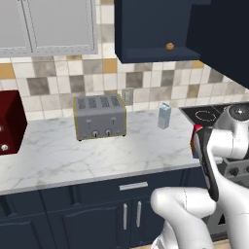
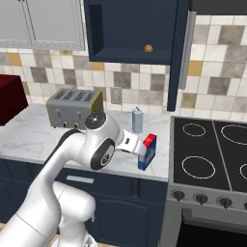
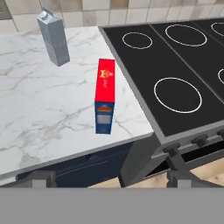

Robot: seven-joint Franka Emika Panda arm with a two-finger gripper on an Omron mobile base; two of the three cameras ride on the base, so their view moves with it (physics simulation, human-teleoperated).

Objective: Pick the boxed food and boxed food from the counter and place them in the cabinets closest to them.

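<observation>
Red and blue, the boxed food (image 3: 105, 97) stands upright on the marble table (image 3: 39, 113), close to the front edge and just beside the stove (image 3: 175, 78). The hand (image 3: 107, 181) hangs above and in front of it, its fingers spread as wide as they go and holding nothing; its two dark tips rise well apart, and the box sits ahead of them, roughly on the line between them.

In the right base view the arm's wrist reaches toward the same box (image 2: 147, 151), which stands at the table's front corner next to the stove (image 2: 212, 159). From the left base view the forearm covers most of it, and just a red corner (image 1: 197, 129) peeks out.

By my reading, this is the approach to the first pick: the hand is lined up over the box but not yet around it. The next move calls for a descent that brings the fingers down on either side of the box's narrow faces, then a close. The box is tall and thin and near the edge, so a skewed touch could tip it.

A pale grey-blue carton (image 3: 53, 38) stands farther off from the hand, toward the tiled wall, and is the other boxed food to be picked. Above and beyond the hand, the navy cabinet (image 2: 130, 29) is open, its door (image 2: 179, 53) swung out over the stove side, ready to receive the box. A toaster (image 2: 73, 107) sits well off to the hand's left.
</observation>
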